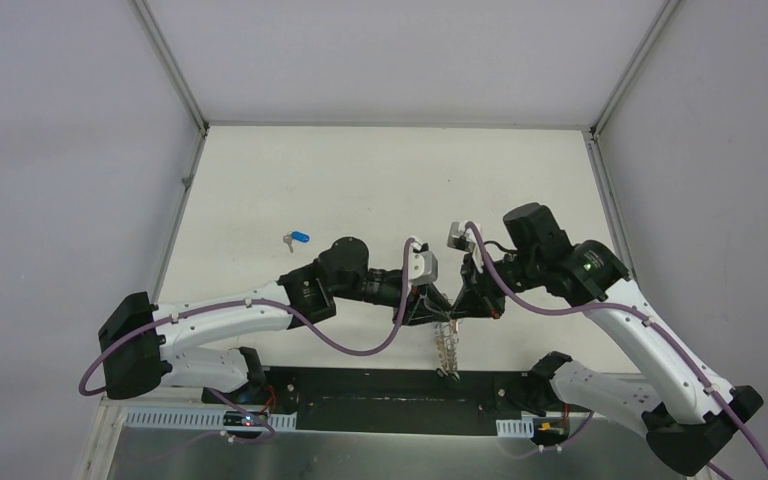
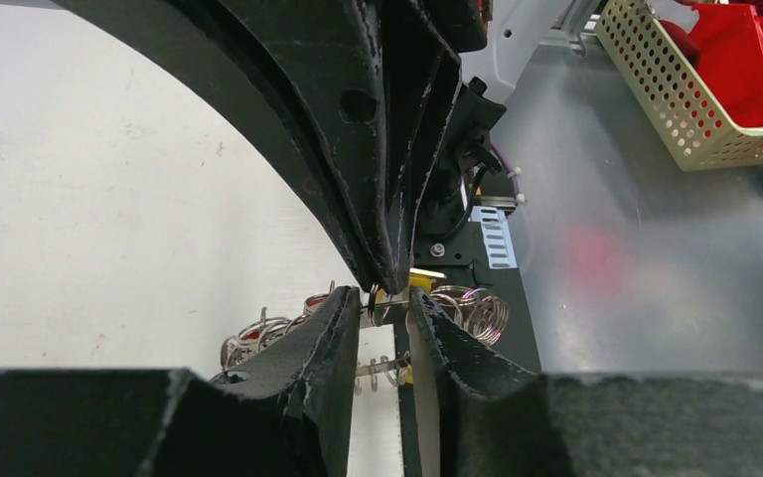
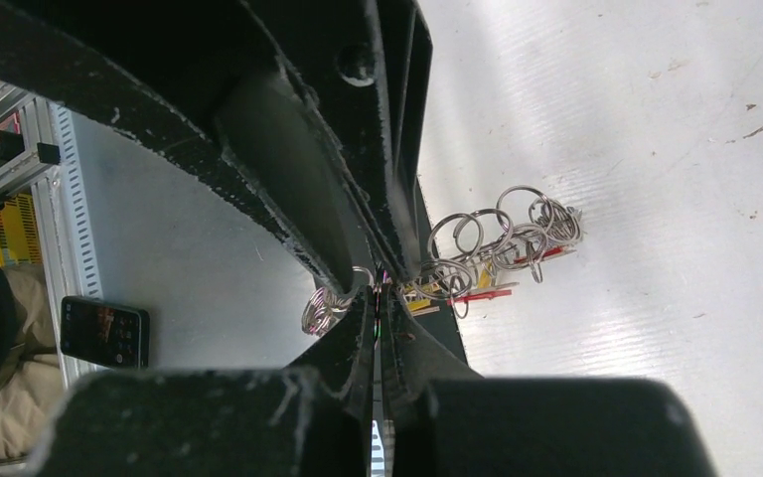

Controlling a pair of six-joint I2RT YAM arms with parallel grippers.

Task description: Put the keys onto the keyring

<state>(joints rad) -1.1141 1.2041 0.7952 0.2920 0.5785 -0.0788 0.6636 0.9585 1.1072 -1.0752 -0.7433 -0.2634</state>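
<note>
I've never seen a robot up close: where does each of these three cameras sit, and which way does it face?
Top external: above and behind the arms, looking down on the white table; both arms show.
Left wrist: on the left arm, looking past its left gripper at the right gripper.
Right wrist: on the right arm, looking past its own gripper, shut, at the table.
All share the silvery wire-loop keyring between the grippers.

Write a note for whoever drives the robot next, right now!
Left end effector: narrowly apart around a bit of the keyring; grip unclear.
Right end effector: shut on the keyring, tip to tip with the left one.
The keyring dangles between them over the table, with red and yellow tags on it.
Left to do: the blue-tagged key lies loose, off to the left.
</note>
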